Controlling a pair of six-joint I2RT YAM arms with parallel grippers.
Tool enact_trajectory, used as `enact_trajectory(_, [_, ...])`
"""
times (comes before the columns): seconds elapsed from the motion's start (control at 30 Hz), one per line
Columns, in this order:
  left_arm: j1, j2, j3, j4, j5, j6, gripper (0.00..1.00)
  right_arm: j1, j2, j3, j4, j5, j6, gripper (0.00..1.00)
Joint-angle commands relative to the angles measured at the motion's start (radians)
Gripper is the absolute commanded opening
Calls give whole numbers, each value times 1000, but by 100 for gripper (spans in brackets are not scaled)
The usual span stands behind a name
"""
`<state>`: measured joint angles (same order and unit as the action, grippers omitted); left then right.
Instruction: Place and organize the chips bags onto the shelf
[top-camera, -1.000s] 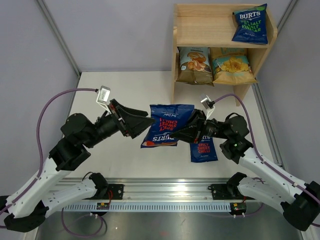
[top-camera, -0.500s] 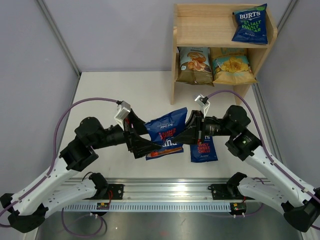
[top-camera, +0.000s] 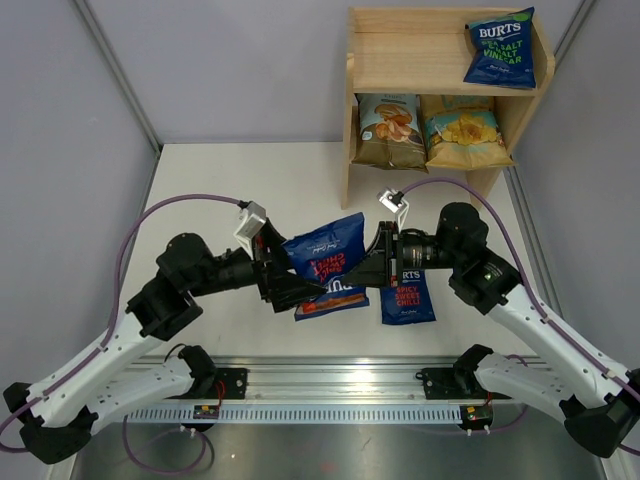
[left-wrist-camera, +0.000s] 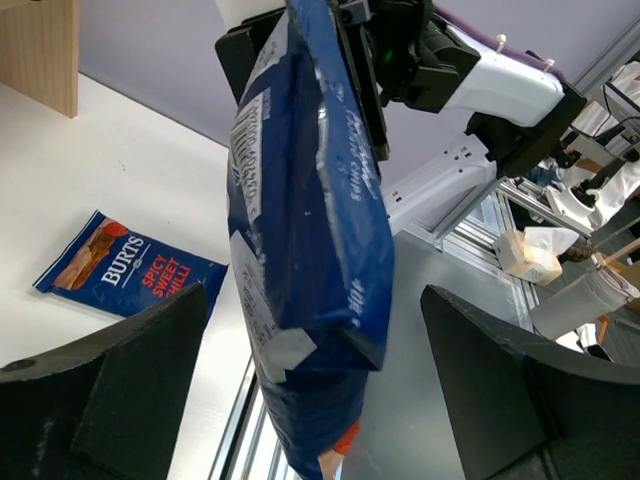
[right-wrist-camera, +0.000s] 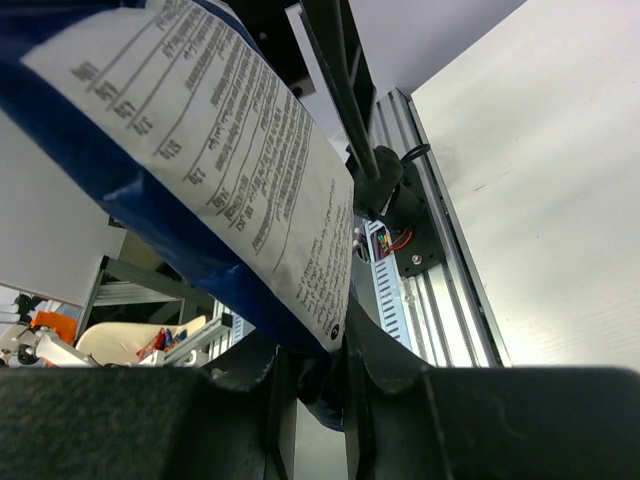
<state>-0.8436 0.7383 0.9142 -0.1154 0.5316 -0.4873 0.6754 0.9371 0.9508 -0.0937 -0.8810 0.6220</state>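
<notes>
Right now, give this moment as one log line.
right gripper: shut on bag | left gripper: open around bag | second bag: on table

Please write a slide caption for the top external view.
Right pincer holds a Burts chips bag inside the open left pincer; three bags sit on the shelf.

A dark-blue chips bag (left-wrist-camera: 310, 230) hangs edge-on in mid-view, its top pinched by the black right gripper (left-wrist-camera: 345, 60) behind it. The left gripper (left-wrist-camera: 315, 300) has its two dark fingers (left-wrist-camera: 120, 380) spread wide on either side of the bag's lower half. A second BURTS bag (left-wrist-camera: 125, 275) lies flat on the white table (left-wrist-camera: 90, 170) at left, below a corner of the wooden shelf (left-wrist-camera: 40, 45).
</notes>
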Motion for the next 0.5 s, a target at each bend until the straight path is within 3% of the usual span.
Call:
enact_trajectory(0.0, [-2,7,-31,106,11,-19,81,9,2,65,-18,17,-13,14])
enact_trajectory(0.07, [-2,10,-29,108,-4,-22,69,9,2,66,-26,4,-15,15])
enact_trajectory(0.1, [-2,13,-22,103,-27,-20,53,9,-1,66,-26,-6,-18,15])
enact_trajectory(0.13, [-2,16,-18,97,-38,-17,46,9,-6,65,-29,-13,-21,16])
enact_trajectory(0.3, [-2,13,-6,85,-52,-20,33,9,-43,55,-78,-24,-67,18])
enact_trajectory(0.47, [-2,10,-32,158,-35,-72,10,9,-90,43,-77,8,-71,26])
